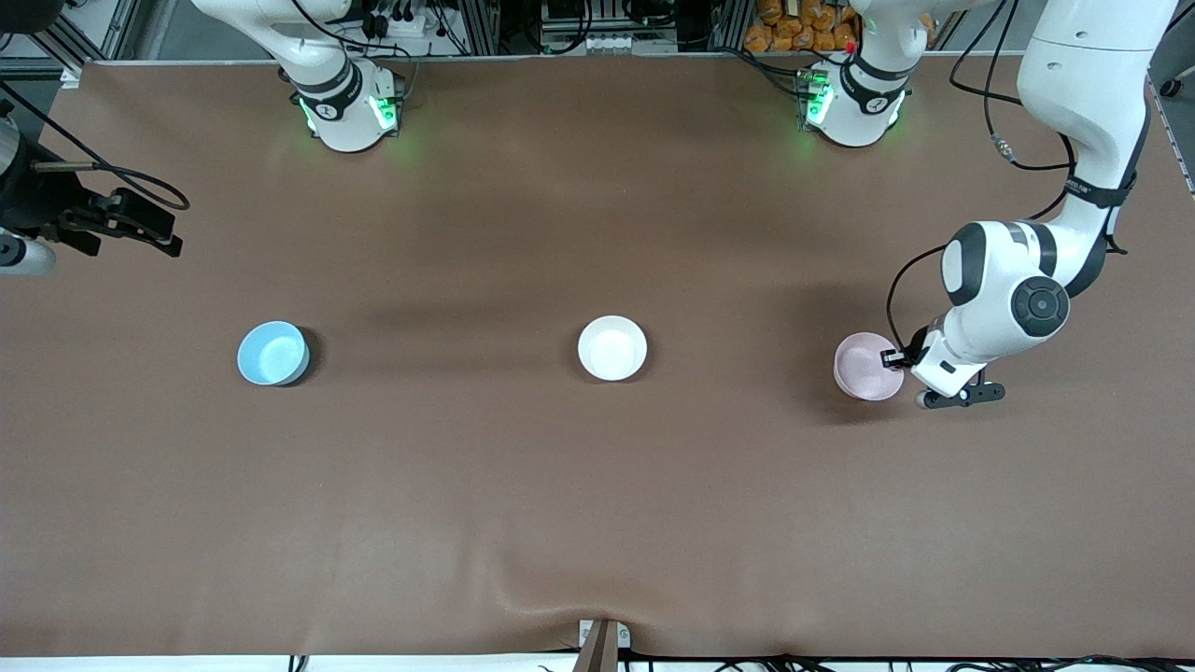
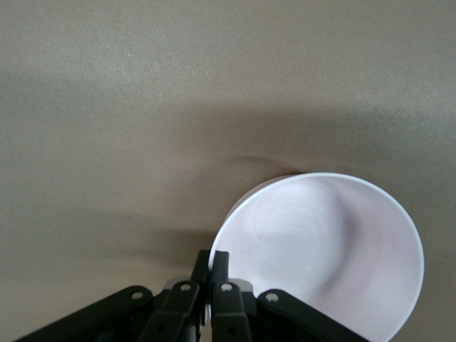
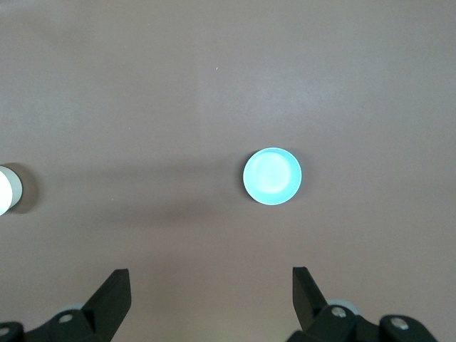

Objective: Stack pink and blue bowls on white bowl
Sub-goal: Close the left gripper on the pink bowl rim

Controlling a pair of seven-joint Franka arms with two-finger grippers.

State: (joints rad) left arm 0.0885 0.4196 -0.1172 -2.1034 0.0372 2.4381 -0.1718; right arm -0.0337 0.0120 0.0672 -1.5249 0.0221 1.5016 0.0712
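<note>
The pale pink bowl (image 1: 866, 366) is at the left arm's end of the table. My left gripper (image 1: 901, 357) is shut on its rim, one finger inside and one outside, as the left wrist view shows (image 2: 211, 260) with the pink bowl (image 2: 320, 249) just past the fingers. The white bowl (image 1: 611, 348) sits upright at the table's middle. The light blue bowl (image 1: 273, 353) sits upright toward the right arm's end. My right gripper (image 1: 140, 226) waits open and empty, high over that end. In the right wrist view my right gripper (image 3: 211, 285) is over the blue bowl (image 3: 272, 176); the white bowl (image 3: 3, 189) shows at the edge.
The three bowls lie in one row across the brown table cover (image 1: 597, 504). A small bracket (image 1: 602, 644) sticks up at the table edge nearest the front camera. The cover has a soft wrinkle close to it.
</note>
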